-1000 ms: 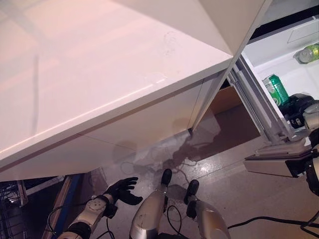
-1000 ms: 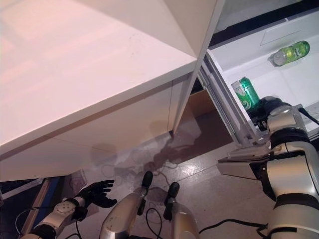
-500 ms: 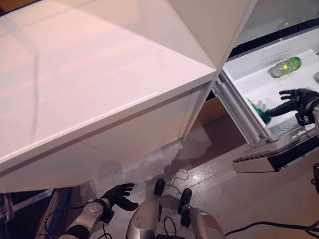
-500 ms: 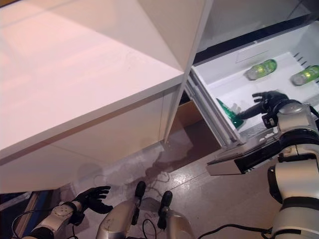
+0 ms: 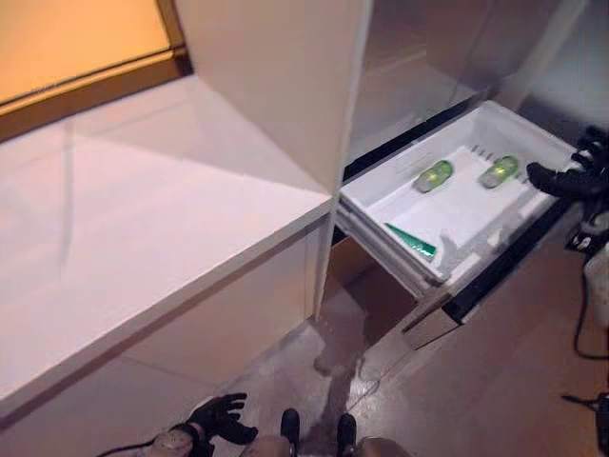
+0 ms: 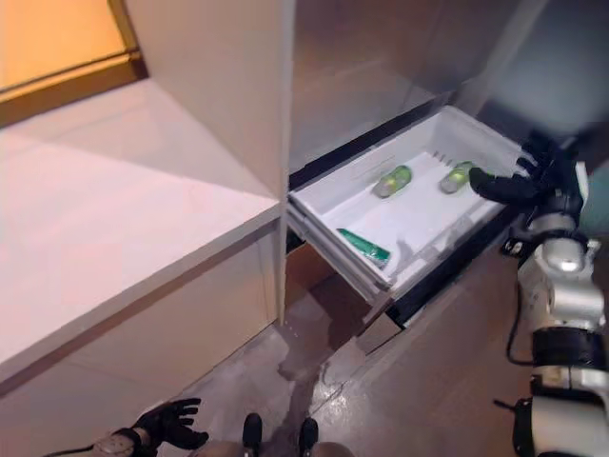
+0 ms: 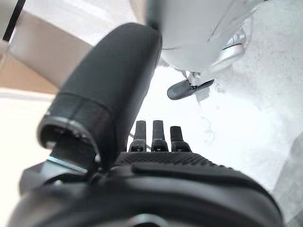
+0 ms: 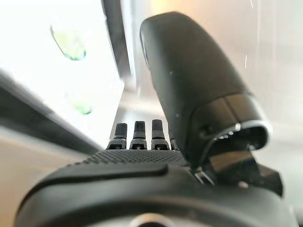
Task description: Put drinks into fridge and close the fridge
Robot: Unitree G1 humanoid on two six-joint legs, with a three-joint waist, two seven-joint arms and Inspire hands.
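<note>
The fridge's white drawer (image 5: 459, 206) stands pulled out, right of the white counter. Two pale green drinks (image 5: 434, 175) (image 5: 499, 170) lie at its back. A dark green can (image 5: 411, 241) lies on its side near the front. It also shows in the right eye view (image 6: 363, 246). My right hand (image 6: 509, 182) is open, with straight fingers at the drawer's far right corner, holding nothing. Its wrist view shows straight fingers (image 8: 136, 135) and a green drink (image 8: 68, 42) beyond. My left hand (image 5: 218, 418) hangs open low by the floor, empty.
A white counter (image 5: 143, 219) fills the left, with a tall white cabinet panel (image 5: 285, 86) beside the fridge opening. The drawer's dark front (image 5: 495, 276) juts out over the brown floor (image 5: 495, 381). A yellow wall strip (image 5: 86, 43) runs behind the counter.
The camera has swung up and right. My right hand has let go of the green can, which now lies on its side in the drawer, and has moved to the drawer's far corner.
</note>
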